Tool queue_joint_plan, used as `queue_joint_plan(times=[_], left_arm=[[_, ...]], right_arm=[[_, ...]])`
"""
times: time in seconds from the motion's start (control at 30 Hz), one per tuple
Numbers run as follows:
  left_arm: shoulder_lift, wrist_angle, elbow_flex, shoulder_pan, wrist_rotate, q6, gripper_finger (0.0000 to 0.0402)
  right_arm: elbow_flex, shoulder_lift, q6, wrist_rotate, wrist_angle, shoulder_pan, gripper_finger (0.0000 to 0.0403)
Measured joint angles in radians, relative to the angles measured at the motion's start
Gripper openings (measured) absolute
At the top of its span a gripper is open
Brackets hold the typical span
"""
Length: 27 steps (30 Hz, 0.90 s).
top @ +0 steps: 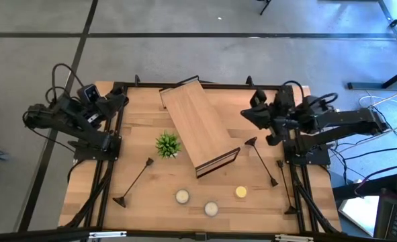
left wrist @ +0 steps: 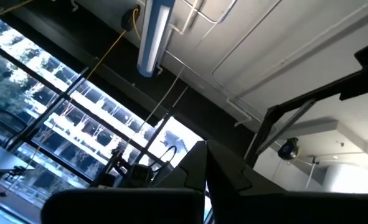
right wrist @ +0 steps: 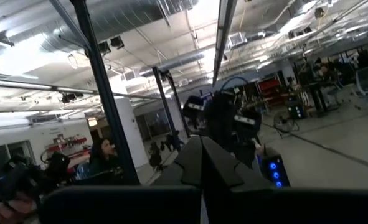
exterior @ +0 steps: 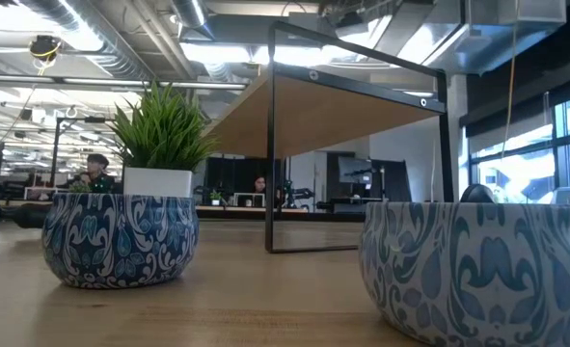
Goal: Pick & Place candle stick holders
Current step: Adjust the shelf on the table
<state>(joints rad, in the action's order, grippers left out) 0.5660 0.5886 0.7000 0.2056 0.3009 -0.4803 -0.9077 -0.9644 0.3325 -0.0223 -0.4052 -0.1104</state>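
We see three candle stick holders (top: 135, 181) clearly, one on the left and two on the right of the wooden counter (top: 144, 121); both arms' fingers closed, empty.

A: What does the left wrist camera take in?

B: Mostly ceiling. A long tube light fixture (left wrist: 151, 37) hangs toward twelve o'clock, slightly left of centre, with thin conduit pipes (left wrist: 202, 12) running across the pale ceiling panels beside it.

A: And the left gripper (left wrist: 205, 180)?

B: It sits at six o'clock. The two dark fingers (left wrist: 193, 171) meet in a point, pressed together with no gap between them.

A: Anything toward nine o'clock?

B: Big windows (left wrist: 40, 106) with bright daylight, dark mullions crossing them, and a yellow cable (left wrist: 103, 53) slanting down past the glass.

A: Toward three o'clock?

B: A black metal frame bar (left wrist: 314, 102) angles upward, and a small dark dome-like object (left wrist: 287, 149) hangs below it.
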Motion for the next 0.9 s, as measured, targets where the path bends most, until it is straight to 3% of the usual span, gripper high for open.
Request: queue_joint_plan(times=[0.23, 0.73, 0.9], left_arm=[[0.005, -0.009, -0.001, 0.0, 0.022, -0.037, 0.0002], [0.058, -0.009, -0.001, 0.001, -0.135, -0.104, 0.0002], [0.075, -0.01, -0.001, 0.001, -0.152, -0.099, 0.0027]], right_arm=[[0.0, -0.013, 0.02, 0.0, 0.059, 0.0, 0.0], [0.0, -0.013, 0.049, -0.001, 0.066, 0.0, 0.0], [0.0, -0.013, 0.049, -0.003, 0.066, 0.0, 0.0]])
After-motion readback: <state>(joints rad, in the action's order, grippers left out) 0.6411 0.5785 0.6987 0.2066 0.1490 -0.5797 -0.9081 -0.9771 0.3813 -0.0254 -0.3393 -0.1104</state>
